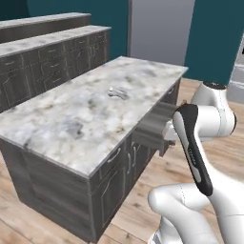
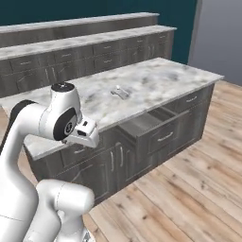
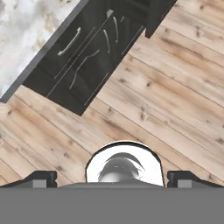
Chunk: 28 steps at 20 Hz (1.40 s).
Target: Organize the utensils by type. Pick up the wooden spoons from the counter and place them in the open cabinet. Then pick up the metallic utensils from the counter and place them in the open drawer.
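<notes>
Wooden plank floor (image 3: 166, 96) takes up most of the hand view. The counter (image 1: 71, 119), a marble slab on dark grey base units, runs as an island across both base views. Behind the counter, two more rows of grey units with marble tops (image 2: 71, 42) step up against a teal wall (image 1: 209, 33). A plain grey panel (image 1: 159, 28) stands past the counter's far end.

The open drawer (image 2: 149, 124) is pulled out from the counter's front, under the slab, interior bare grey, slim bar handle (image 2: 165, 137) on its face. Cabinet doors with bar handles sit next to the drawer on the counter's front.

The metallic utensils (image 1: 117, 92) lie near the middle of the counter top, a small silver cluster; individual pieces too small to separate.

The gripper (image 3: 112, 178) hangs off the counter's front edge, aimed down at the floor, fingers (image 3: 41, 178) spread wide apart, nothing between them.
</notes>
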Tool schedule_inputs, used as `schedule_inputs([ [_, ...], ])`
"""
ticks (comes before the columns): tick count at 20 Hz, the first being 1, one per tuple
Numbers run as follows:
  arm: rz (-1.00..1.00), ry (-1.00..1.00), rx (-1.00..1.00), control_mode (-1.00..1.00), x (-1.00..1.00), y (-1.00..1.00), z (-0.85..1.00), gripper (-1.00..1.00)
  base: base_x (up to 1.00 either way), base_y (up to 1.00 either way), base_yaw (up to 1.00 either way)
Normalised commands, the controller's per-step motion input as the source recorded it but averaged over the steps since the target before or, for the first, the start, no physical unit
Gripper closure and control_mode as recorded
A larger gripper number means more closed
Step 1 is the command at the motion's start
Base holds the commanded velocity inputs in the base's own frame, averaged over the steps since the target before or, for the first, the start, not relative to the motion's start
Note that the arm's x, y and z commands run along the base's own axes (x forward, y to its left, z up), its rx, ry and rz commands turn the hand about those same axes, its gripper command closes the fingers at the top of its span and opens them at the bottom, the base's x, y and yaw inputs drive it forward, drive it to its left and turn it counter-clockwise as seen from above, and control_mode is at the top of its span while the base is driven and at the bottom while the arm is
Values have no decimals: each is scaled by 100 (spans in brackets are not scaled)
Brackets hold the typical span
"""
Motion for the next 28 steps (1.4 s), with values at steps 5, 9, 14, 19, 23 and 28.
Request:
schedule_inputs([
  [5,0,0,0,100,0,0,0,-100,64,-12,45],
  [9,0,0,0,100,0,0,0,-100,59,-15,34],
  [14,0,0,0,100,0,0,0,-100,53,-19,27],
  [19,0,0,0,100,0,0,0,-100,46,-16,14],
  [23,0,0,0,100,0,0,0,-100,55,-2,9],
  [28,0,0,0,100,0,0,0,-100,57,0,0],
])
